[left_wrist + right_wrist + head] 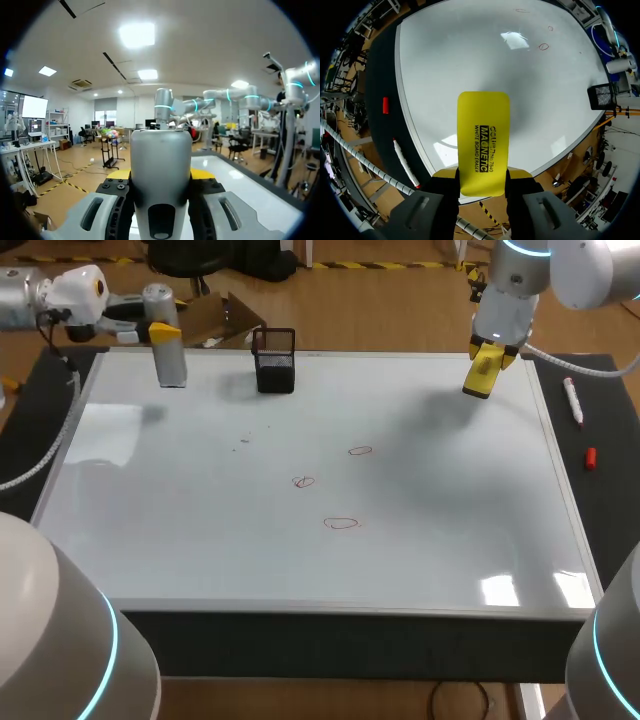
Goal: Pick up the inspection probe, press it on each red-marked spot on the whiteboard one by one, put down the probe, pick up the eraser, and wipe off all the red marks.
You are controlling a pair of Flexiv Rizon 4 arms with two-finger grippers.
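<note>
My left gripper (165, 334) is shut on the inspection probe (170, 358), a grey cylinder held upright over the whiteboard's (200, 540) far left corner. In the left wrist view the probe (161, 150) fills the gap between the fingers of that gripper (161, 175). My right gripper (490, 352) is shut on the yellow eraser (482, 375), above the board's far right corner. Seen from the right wrist, the eraser (483, 135) sticks out ahead of the gripper (482, 175). Three red marks (360, 451) (303, 481) (341, 523) sit near the board's middle.
A black mesh holder (275, 362) stands at the board's far edge, right of the probe. On the dark mat beside the board's right edge lie a white marker (573, 400) and a red cap (590, 458).
</note>
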